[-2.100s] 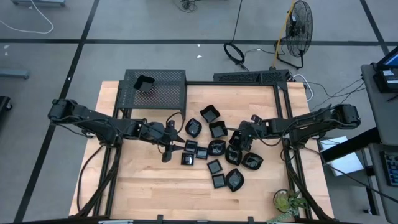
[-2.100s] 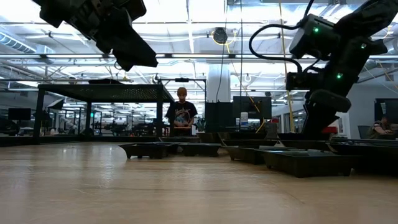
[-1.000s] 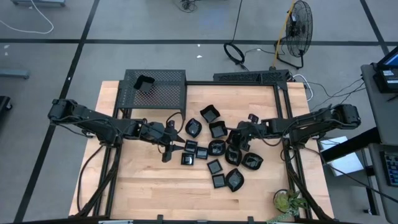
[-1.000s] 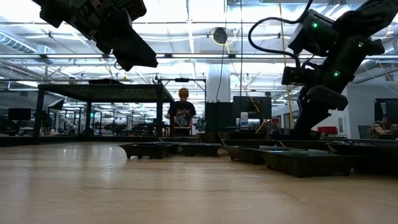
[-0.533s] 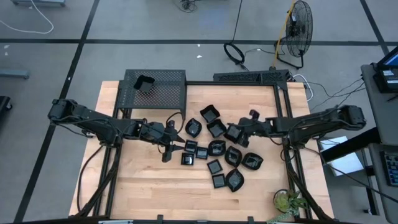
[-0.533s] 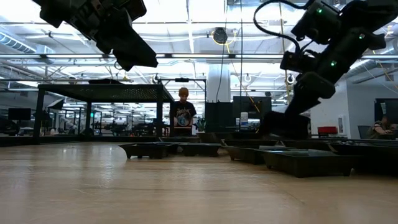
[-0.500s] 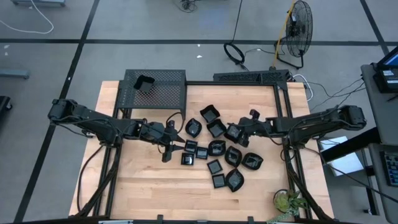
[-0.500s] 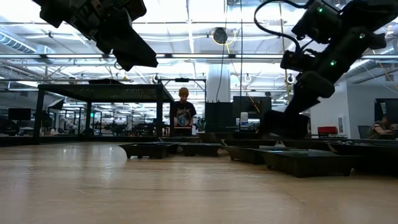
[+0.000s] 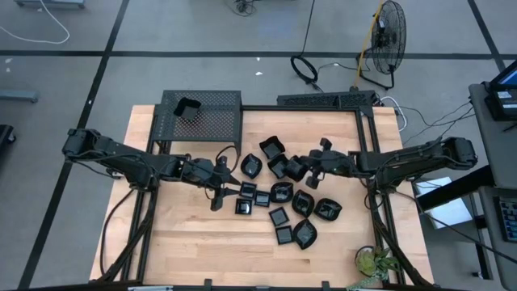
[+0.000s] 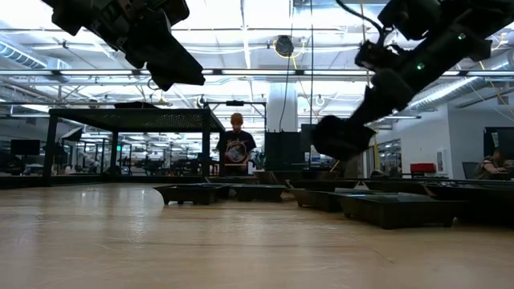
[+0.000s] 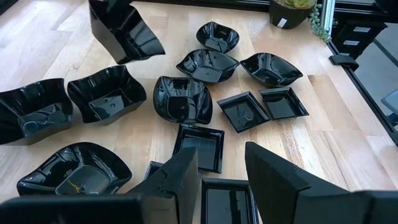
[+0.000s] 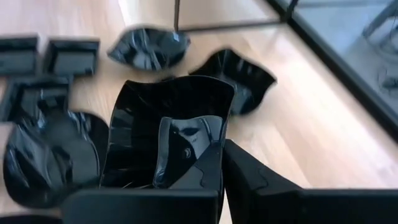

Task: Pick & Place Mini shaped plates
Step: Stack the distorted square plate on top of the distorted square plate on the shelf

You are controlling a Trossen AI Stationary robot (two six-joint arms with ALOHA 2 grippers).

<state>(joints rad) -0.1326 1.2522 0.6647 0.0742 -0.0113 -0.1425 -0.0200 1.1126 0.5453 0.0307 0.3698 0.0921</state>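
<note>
Between the right pincer's (image 12: 217, 163) fingers sits a lifted plate (image 12: 165, 118).

pale wooden table (image 9: 186, 242): scattered glossy black mini plates (image 9: 279, 202) mid-table, black mesh rack (image 9: 212, 123) at back-left corner.

Large industrial lab or workshop hall. Grey concrete floor (image 9: 202, 48) with loose cables, black pedestal fan (image 9: 388, 40), bright strip ceiling lights (image 10: 265, 74). Rows of workbenches behind.

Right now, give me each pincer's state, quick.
Left pincer: open, holding nothing, above the plates.
Right pincer: shut on a plate, lifted off the table.
</note>
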